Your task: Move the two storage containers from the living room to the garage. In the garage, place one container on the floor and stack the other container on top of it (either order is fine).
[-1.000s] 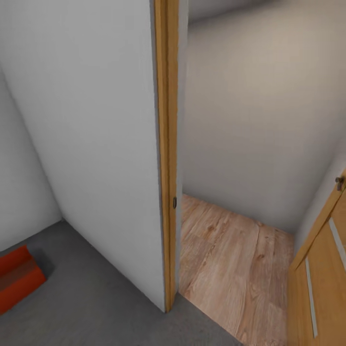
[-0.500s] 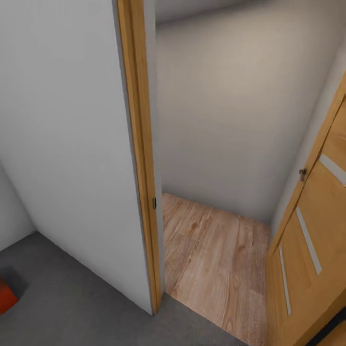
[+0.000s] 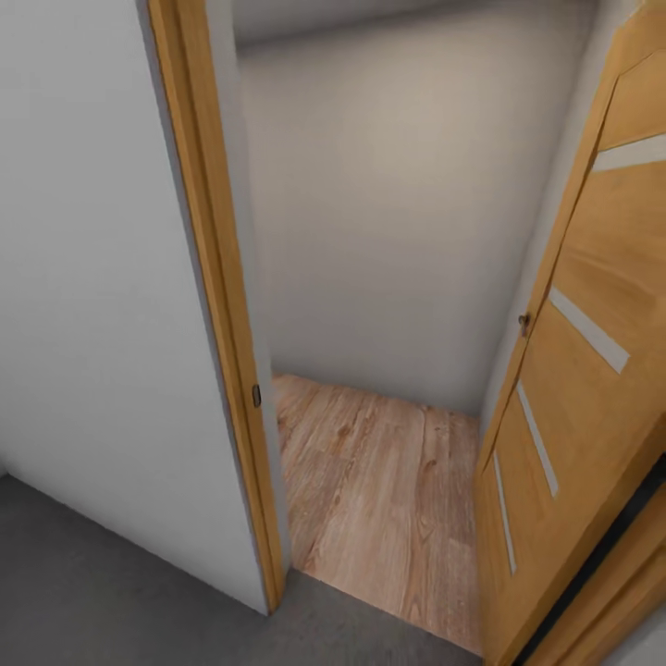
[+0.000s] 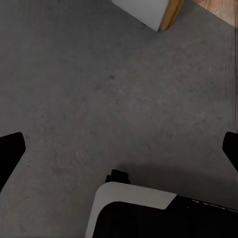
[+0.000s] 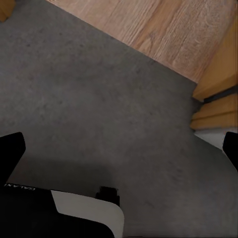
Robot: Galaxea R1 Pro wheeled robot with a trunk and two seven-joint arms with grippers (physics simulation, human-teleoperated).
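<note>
Both grippers, left [image 4: 119, 148] and right [image 5: 119, 148], hang spread wide and empty over the dark grey concrete floor [image 3: 83, 592]; no storage container is in sight. Risk as judged: the honey-coloured panelled wooden door [image 3: 583, 388] and wooden door frame [image 3: 217, 305] leave a narrow gap onto the light wood plank floor [image 3: 388, 499], so the base could clip either.

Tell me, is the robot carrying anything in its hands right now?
No. Both the left gripper and the right gripper are open, with only grey floor between their fingers.
</note>
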